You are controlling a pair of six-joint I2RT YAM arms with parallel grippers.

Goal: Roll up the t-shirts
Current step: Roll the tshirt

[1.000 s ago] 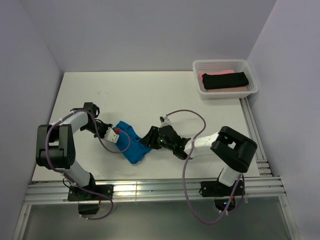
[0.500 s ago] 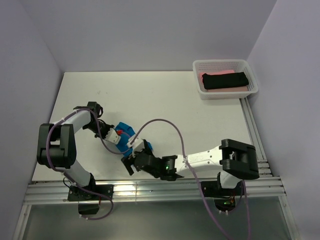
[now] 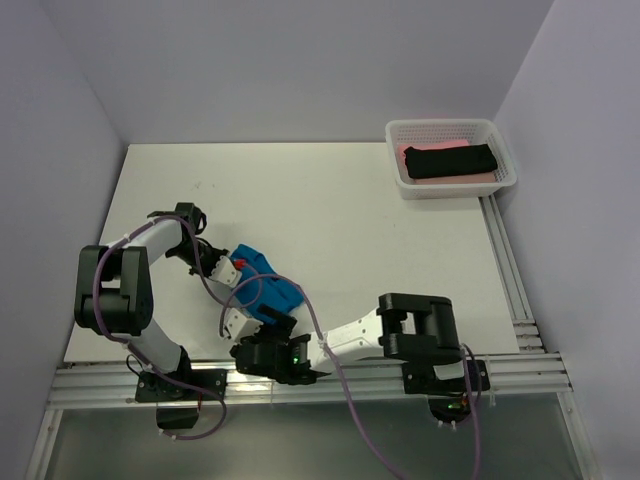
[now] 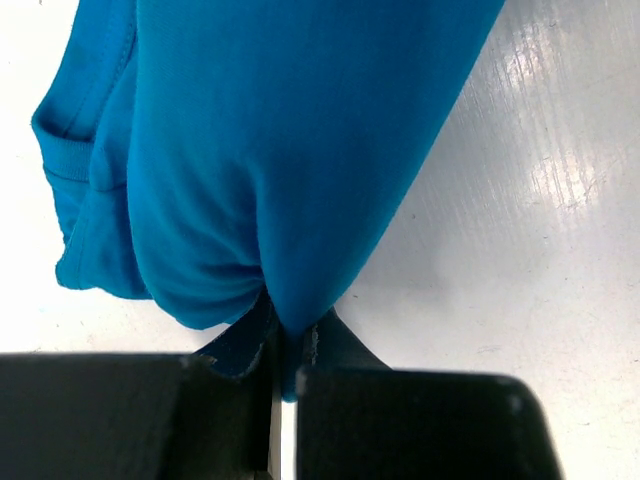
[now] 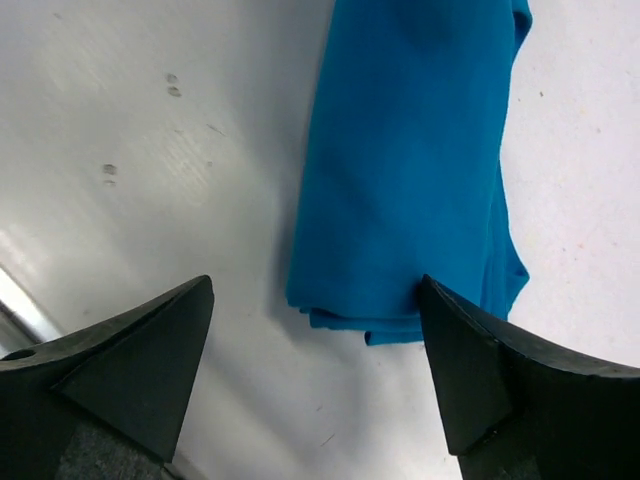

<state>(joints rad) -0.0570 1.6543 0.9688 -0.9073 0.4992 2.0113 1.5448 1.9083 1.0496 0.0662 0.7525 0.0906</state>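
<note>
We see the blue t-shirt (image 3: 268, 290) lying bunched into a narrow, folded bundle on the white worktop (image 3: 350, 220), close to its near edge and left of the middle, running slantwise from the upper left toward the near edge. The left gripper (image 3: 236, 268) comes in from the left side and meets the bundle at its farther, left end. In the left wrist view its two dark fingers (image 4: 340, 350) stand almost together, with a pinch of the blue t-shirt (image 4: 280, 150) squeezed between them, and the cloth gathers into creases at that spot while the rest spreads away over the worktop. The right arm reaches across low along the near edge, and the right gripper (image 3: 252, 320) sits at the nearer end of the bundle. In the right wrist view its fingers (image 5: 150, 350) are spread wide, one on each side of the folded end of the blue t-shirt (image 5: 410, 170). The finger on the left of that view stands on bare worktop, well clear of the cloth. The other sits right at the cloth's edge, and we cannot tell whether it touches. Nothing is gripped there. In the far right corner of the worktop stands a white mesh basket (image 3: 452, 128), and inside it a rolled black t-shirt (image 3: 450, 160) lies on top of a pink t-shirt (image 3: 425, 148), both well apart from the arms.
</note>
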